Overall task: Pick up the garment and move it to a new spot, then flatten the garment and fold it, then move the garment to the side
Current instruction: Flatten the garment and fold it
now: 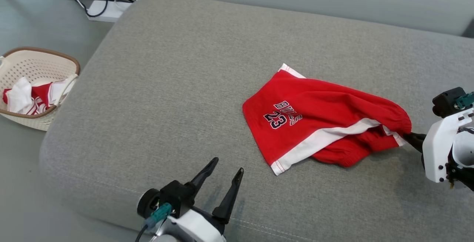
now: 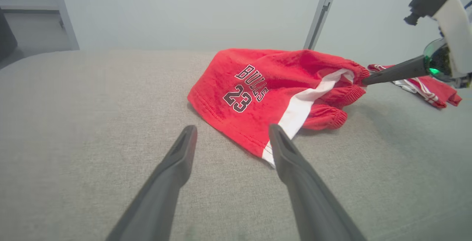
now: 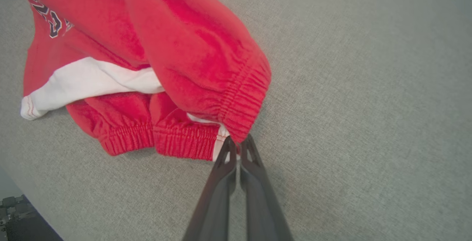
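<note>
While the right gripper [image 3: 238,143] clamped the shorts [image 1: 307,101] by the waistband [image 3: 243,101], the left gripper [image 1: 228,164], spread wide, probably needed the hem corner [image 1: 277,168].

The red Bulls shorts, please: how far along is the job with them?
Done: nothing certain; the red Bulls shorts lie crumpled on the grey cushion. In hand: the right gripper is shut on their waistband. To do: flattening, folding, moving aside; the left gripper hovers open.
</note>
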